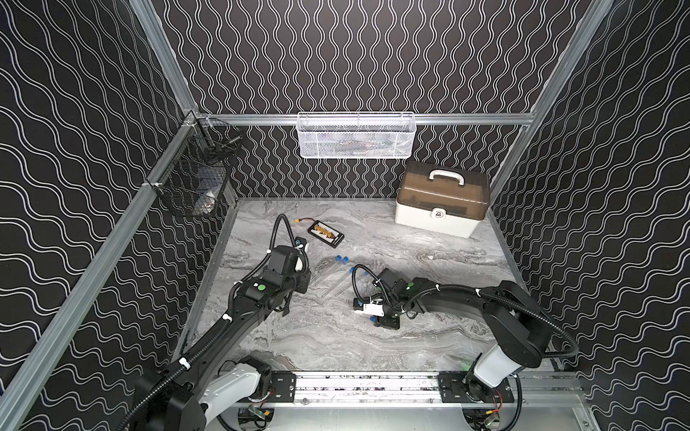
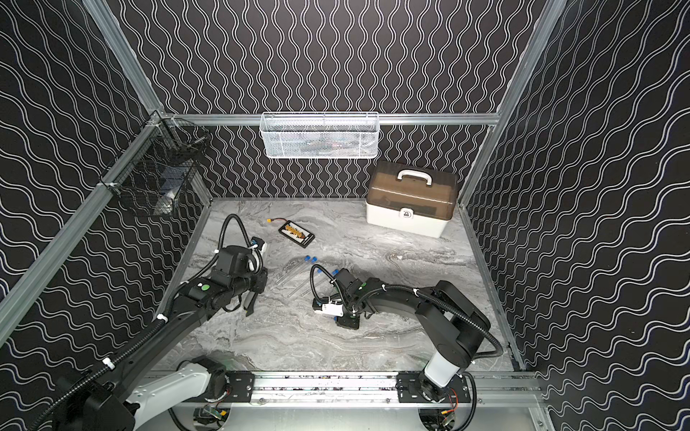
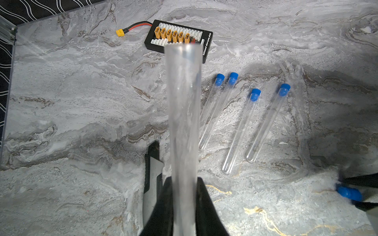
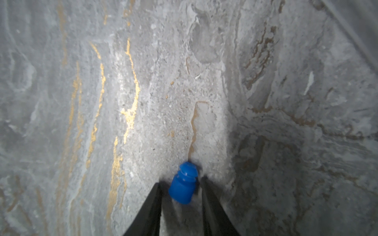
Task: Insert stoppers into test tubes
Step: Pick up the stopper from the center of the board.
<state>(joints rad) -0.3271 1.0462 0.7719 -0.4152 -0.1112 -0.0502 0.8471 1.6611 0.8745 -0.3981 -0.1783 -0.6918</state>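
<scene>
Marble tabletop (image 1: 336,343), wavy-patterned walls (image 1: 354,56): left tool (image 3: 185,181) clamps test tube (image 3: 183,102), right tool (image 4: 181,181) apart around stopper (image 4: 182,189).

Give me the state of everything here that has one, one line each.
Left gripper, shut on the held tube.
Held tube, mouth open, no stopper.
Four lying tubes, each stoppered.
Right gripper, open, jaws either side of the loose stopper.
Storage box, lid shut.
</scene>
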